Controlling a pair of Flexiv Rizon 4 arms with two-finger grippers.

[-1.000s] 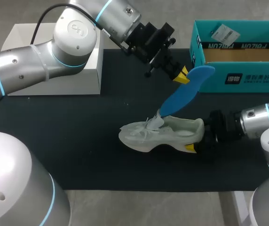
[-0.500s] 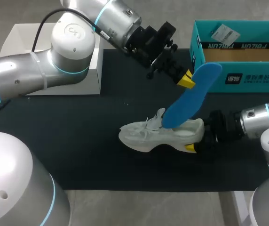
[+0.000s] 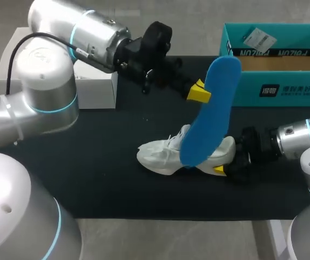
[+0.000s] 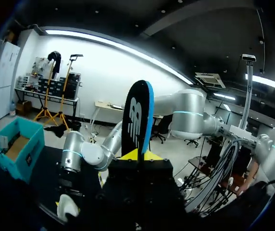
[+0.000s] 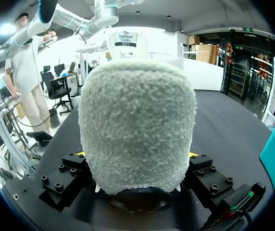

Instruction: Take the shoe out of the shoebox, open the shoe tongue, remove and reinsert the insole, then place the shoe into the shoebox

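- Shoe (image 3: 163,154): white, lying on its sole on the black mat (image 3: 90,162), outside the shoebox. Its toe points toward the left arm's side and its heel toward the right arm.
- Right gripper (image 3: 226,158): at the shoe's heel, coming in low from the right. Its fingers clamp the heel from two sides. One yellow tip shows on the near side of the heel; the wrist view has the fuzzy heel collar filling the space between both fingers.
- Insole (image 3: 209,108): blue, standing steeply on end above the shoe. Its lower end is up in the air, clear of the shoe's opening.
- Left gripper (image 3: 204,93): above and behind the shoe, fingers pinching the insole's upper part edge-on between the yellow tips.
- Shoebox (image 3: 285,89): teal, open, beyond the shoe on the right arm's side, well apart from it. A paper tag (image 3: 258,39) lies inside.
- White block (image 3: 98,89): beyond the shoe on the left arm's side, at the mat's far edge.
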